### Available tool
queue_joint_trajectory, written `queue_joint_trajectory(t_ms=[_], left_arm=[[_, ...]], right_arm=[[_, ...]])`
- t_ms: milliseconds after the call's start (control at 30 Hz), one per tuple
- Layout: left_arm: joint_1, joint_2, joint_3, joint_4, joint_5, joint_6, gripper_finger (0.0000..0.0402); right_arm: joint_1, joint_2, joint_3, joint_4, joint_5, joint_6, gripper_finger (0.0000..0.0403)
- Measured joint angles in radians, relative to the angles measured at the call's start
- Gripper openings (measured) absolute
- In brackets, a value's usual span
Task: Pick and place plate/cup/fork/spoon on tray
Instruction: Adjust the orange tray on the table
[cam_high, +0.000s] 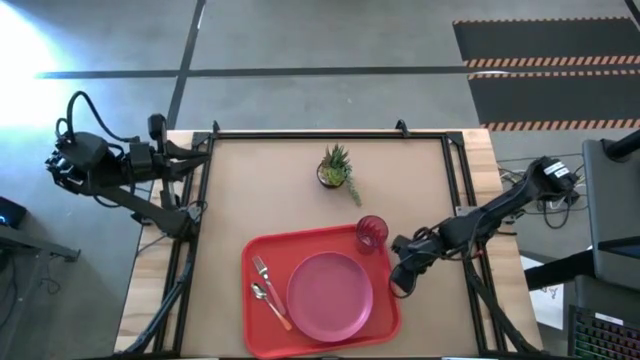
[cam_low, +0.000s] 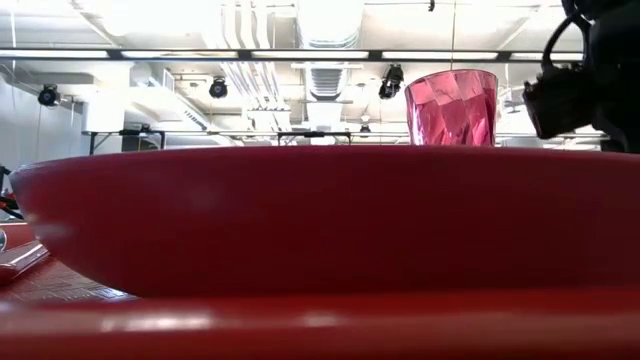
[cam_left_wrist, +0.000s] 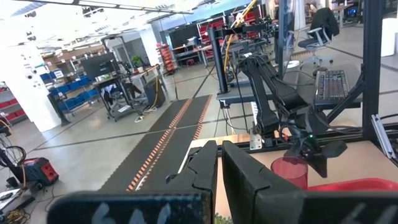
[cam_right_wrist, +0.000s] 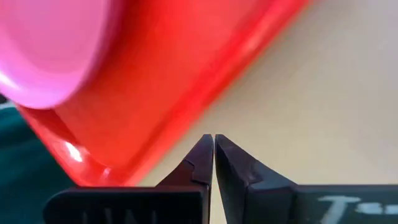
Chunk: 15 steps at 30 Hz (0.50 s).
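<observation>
High view: tray (cam_high: 262, 250) sits at the near centre of the table, already carrying the plate (cam_high: 330, 296), fork (cam_high: 262, 270), spoon (cam_high: 268, 303) and cup (cam_high: 371, 233). Cup stands in the tray's far right corner. Fork and spoon lie side by side on the tray's left part, long axes running roughly far-to-near, slightly slanted. Right gripper (cam_high: 400, 283) hangs just off the tray's right rim, empty; plate lies to its left, cup left and farther off. Left gripper (cam_high: 205, 146) is parked at the table's far-left corner, well apart from everything. Small potted plant (cam_high: 337, 167) stands beyond the tray, untouched.

Low view: plate rim fills the frame, cup upright behind it, right arm dark at the picture's right edge.

Left wrist view: left fingers (cam_left_wrist: 199, 171) pressed together, holding nothing; cup and right arm show far ahead.

Right wrist view: right fingers (cam_right_wrist: 202, 163) pressed together, nothing between them; tray rim and plate edge lie just ahead of the tips over bare table.

Judgement: all four items look placed; the nearer right arm is still low by the tray's right rim, so opening its gripper there seems next.
</observation>
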Motion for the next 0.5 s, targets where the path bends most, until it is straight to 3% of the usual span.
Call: queue_joint_trajectory(t_ms=[333, 500], left_arm=[[0.000, 0.008, 0.000, 0.000, 0.000, 0.000, 0.0006], [0.000, 0.008, 0.000, 0.000, 0.000, -0.001, 0.0006]], right_arm=[[0.000, -0.001, -0.001, 0.016, 0.005, -0.004, 0.0046], [0.000, 0.020, 0.000, 0.158, 0.015, -0.044, 0.0064]])
